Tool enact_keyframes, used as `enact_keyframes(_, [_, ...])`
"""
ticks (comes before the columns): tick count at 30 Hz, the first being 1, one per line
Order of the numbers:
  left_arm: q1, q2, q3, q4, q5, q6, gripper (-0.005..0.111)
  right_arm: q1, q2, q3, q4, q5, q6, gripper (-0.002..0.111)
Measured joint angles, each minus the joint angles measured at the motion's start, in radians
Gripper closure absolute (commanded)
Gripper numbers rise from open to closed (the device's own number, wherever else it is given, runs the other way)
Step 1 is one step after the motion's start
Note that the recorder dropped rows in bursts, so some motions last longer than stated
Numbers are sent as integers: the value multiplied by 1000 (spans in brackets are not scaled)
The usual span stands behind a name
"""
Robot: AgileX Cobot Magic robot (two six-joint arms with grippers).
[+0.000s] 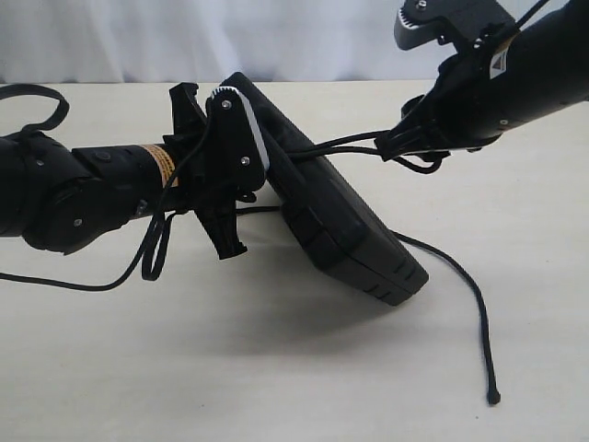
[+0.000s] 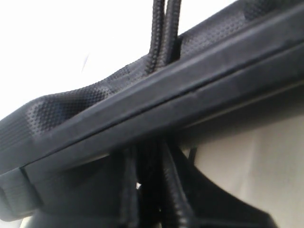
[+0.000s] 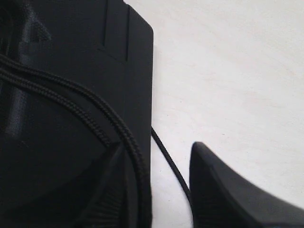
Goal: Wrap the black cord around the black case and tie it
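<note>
The black case (image 1: 345, 221) stands tilted, its low corner on the table and its high edge against my left gripper (image 1: 241, 175). In the left wrist view the case's rim (image 2: 156, 109) crosses the frame. The black cord (image 2: 162, 33) runs doubled over it and down between the left gripper's (image 2: 156, 199) dark fingers, which look shut on it. From the case the doubled cord (image 1: 354, 143) stretches to my right gripper (image 1: 407, 143). There the cord (image 3: 90, 107) lies along one finger (image 3: 111, 199). The right gripper (image 3: 164, 204) is open, with table showing between its fingers. The cord's knobbed tip (image 1: 494, 398) lies on the table.
A pale table (image 1: 294, 368) carries everything. A loose single strand of cord (image 1: 460, 272) curves across it at the right. Smooth black cable (image 1: 74, 281) loops off the left arm at the left. A white curtain (image 1: 184, 37) hangs behind.
</note>
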Motion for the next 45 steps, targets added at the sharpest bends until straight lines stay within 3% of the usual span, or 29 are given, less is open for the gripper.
enact_keyframes(5, [0, 0, 0, 0, 0, 0, 107, 0, 13, 0, -6, 2, 7, 104])
enact_keyframes(12, [0, 0, 0, 0, 0, 0, 104, 0, 14, 0, -6, 18, 7, 104])
enact_keyframes(19, [0, 0, 0, 0, 0, 0, 70, 0, -1, 0, -6, 16, 9, 104])
enact_keyframes(25, [15, -2, 0, -4, 75, 0, 50, 0, -17, -4, -6, -7, 27, 104])
enact_keyframes(37, [207, -26, 0, -4, 242, 1, 49, 0, -17, -33, -6, -34, 56, 104])
enact_keyframes(43, [116, -26, 0, 0, 196, -9, 49, 0, 3, -33, -6, -78, 56, 104])
enact_keyframes(45, [91, -26, 0, 0, 137, -59, 57, 0, 7, -33, -6, -97, 56, 104])
